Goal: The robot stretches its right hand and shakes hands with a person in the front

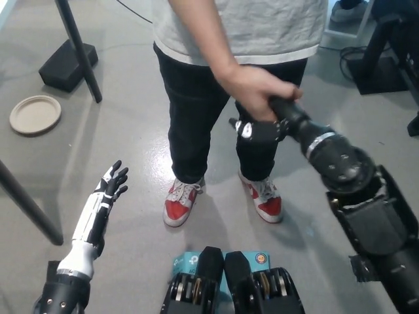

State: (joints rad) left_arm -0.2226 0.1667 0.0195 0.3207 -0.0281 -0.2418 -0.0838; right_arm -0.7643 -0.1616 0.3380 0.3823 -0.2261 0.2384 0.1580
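A person in a grey shirt, black trousers point(196, 118) and red-and-white shoes stands right in front of me. The person's hand point(252, 91) wraps over my black right hand point(256, 129), which reaches forward at about thigh height and is clasped in that grip. Most of my right hand is hidden under the person's hand; only its lower edge shows. My white left hand point(111, 186) rests low at the left over the grey floor, fingers spread and holding nothing.
A round beige plate point(35, 115) lies on the floor at the left. A black pole with a dark base block point(69, 62) stands at the upper left. Another dark bar point(26, 206) crosses the left edge. Black equipment and cables point(386, 59) stand at the upper right.
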